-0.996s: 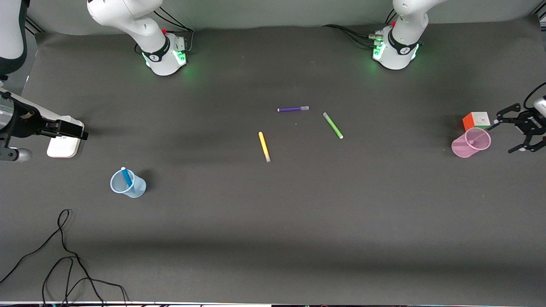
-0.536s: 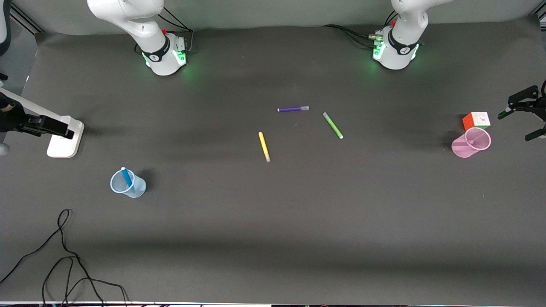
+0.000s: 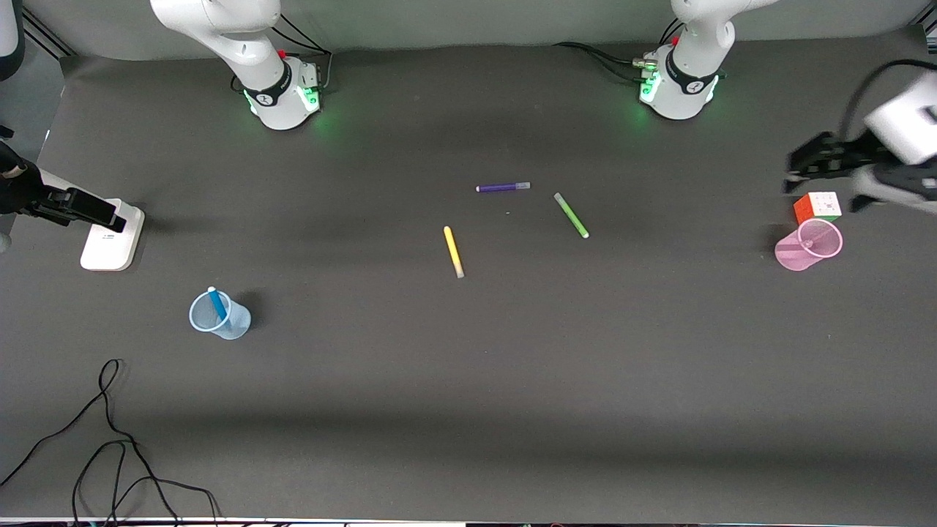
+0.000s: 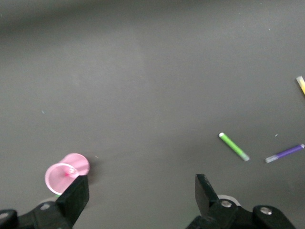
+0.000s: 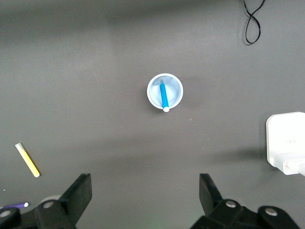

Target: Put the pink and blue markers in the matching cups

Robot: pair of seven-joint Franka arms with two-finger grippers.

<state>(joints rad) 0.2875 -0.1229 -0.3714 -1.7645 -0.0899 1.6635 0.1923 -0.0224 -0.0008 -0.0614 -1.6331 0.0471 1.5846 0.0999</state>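
Observation:
The pale blue cup (image 3: 219,316) stands toward the right arm's end of the table with the blue marker (image 3: 217,303) upright in it; both show in the right wrist view (image 5: 164,91). The pale pink cup (image 3: 808,245) stands at the left arm's end, with a small pink tip showing inside it; it also shows in the left wrist view (image 4: 66,172). My left gripper (image 3: 826,181) (image 4: 141,191) hangs open and empty in the air over the cube and the pink cup. My right gripper (image 3: 108,218) is open and empty over the white box (image 5: 145,191).
A purple marker (image 3: 503,187), a green marker (image 3: 571,215) and a yellow marker (image 3: 453,251) lie mid-table. A colour cube (image 3: 818,207) sits just farther from the front camera than the pink cup. A white box (image 3: 111,238) and a black cable (image 3: 110,432) lie at the right arm's end.
My left gripper has swung in from the table's end to over the cube. My right gripper has drawn back a little toward its end. Cups and markers have not moved.

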